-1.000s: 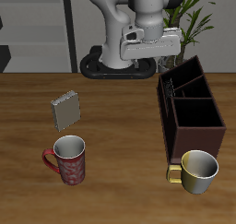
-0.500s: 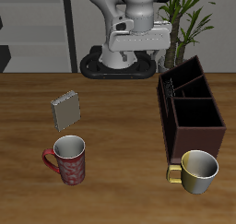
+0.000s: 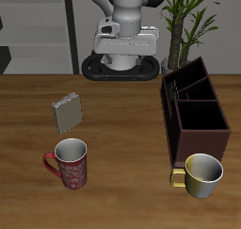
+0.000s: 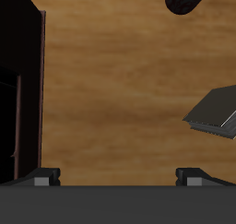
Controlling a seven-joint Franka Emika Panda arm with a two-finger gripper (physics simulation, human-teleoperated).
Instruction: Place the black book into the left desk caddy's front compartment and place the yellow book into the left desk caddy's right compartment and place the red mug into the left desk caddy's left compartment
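One small book, the black book [image 3: 67, 111], stands out in the open on the surface [image 3: 122, 129], just behind the red mug [image 3: 67, 163] and well apart from the desk caddy [image 3: 193, 115] across the way. It's up on edge, leaning a touch, its pale cover facing the front edge and its long axis near upright. Looks thin, stiff and light, likely easy to tip, so I'd pinch it across the thickness near the top edge. In the wrist view the book [image 4: 214, 112] shows as a grey slab, with the caddy [image 4: 20, 89] dark at the opposite side. The gripper [image 4: 118, 176] hangs high near the back of the surface, fingers spread wide with only wood between them, nothing held. The mug will be heavier and hard; its rim looks the better hold. No yellow book in sight; the caddy's cells are too dark to read
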